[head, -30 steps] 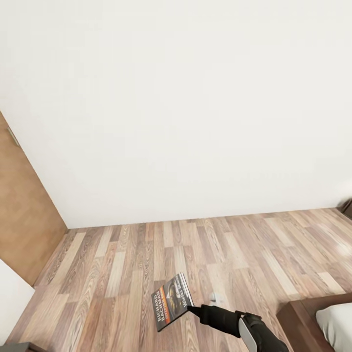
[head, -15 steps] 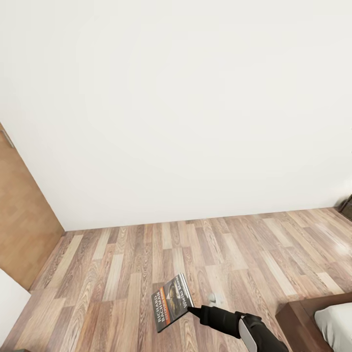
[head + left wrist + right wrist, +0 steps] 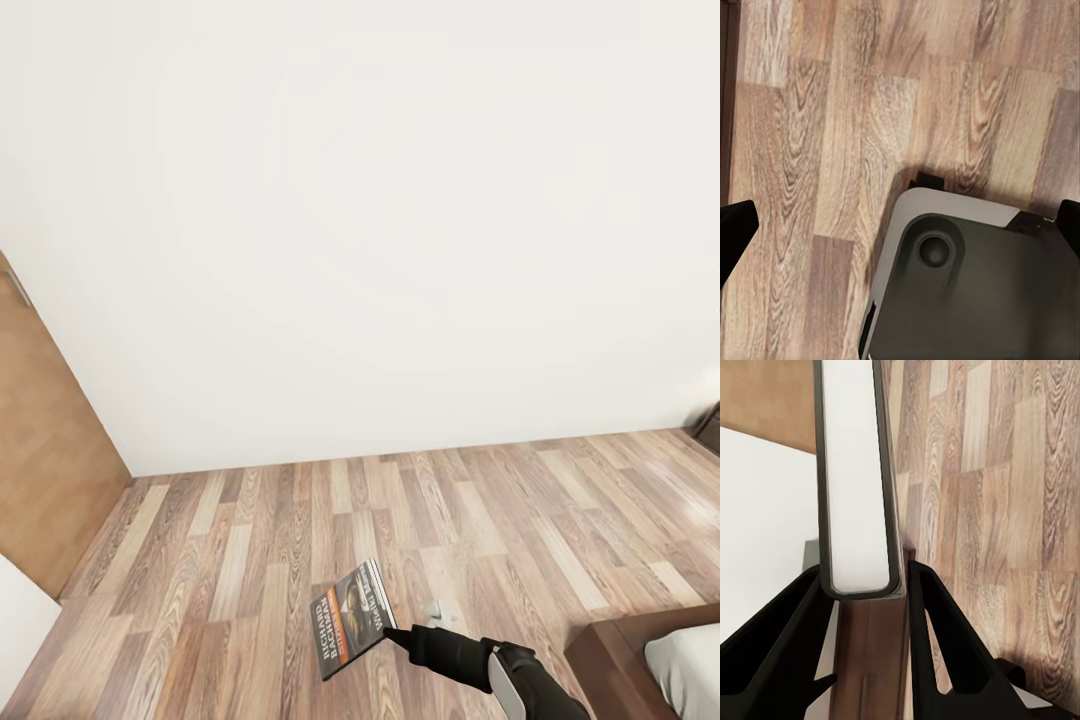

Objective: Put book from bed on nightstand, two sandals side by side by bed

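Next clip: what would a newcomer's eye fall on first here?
The book, dark with an orange band, held over the wood floor by the right hand, low in the head view. Behind it a white wall takes most of that view. The bed corner shows at lower right.

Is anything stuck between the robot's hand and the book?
No. The right gripper already clamps the book directly, both fingers pressed on its covers, holding it above the floor.
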`<state>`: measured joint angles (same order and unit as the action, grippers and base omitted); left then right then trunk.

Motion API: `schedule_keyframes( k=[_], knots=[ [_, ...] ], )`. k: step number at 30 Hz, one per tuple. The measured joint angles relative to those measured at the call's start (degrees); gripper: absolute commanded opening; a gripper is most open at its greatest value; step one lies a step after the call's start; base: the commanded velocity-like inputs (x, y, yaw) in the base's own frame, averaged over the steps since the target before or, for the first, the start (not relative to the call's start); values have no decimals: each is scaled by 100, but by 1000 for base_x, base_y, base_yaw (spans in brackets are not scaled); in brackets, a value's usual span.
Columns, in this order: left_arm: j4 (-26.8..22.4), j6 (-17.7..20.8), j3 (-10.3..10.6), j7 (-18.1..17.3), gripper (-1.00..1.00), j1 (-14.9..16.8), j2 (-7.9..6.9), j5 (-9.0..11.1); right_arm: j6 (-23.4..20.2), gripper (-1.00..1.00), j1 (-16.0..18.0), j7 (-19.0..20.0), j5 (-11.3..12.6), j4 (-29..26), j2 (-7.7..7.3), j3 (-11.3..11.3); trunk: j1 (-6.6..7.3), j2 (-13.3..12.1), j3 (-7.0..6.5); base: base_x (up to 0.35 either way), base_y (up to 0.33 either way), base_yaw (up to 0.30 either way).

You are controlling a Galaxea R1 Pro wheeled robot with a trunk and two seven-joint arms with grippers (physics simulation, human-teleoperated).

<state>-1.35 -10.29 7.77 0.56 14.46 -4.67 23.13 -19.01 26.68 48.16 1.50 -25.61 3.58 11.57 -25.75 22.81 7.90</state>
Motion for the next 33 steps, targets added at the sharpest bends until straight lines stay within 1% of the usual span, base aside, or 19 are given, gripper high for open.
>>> schedule_keyframes(
  k=[27,33],
  knots=[
    [0,-1,36,0,100,0,5,-8,7,-100,-18,1,1,-14,-6,7,0,0,-246,1,0,0],
    [0,-2,38,0,100,0,9,-9,7,-100,-18,0,-4,-12,-4,3,2,0,-301,122,69,0]
  ],
)
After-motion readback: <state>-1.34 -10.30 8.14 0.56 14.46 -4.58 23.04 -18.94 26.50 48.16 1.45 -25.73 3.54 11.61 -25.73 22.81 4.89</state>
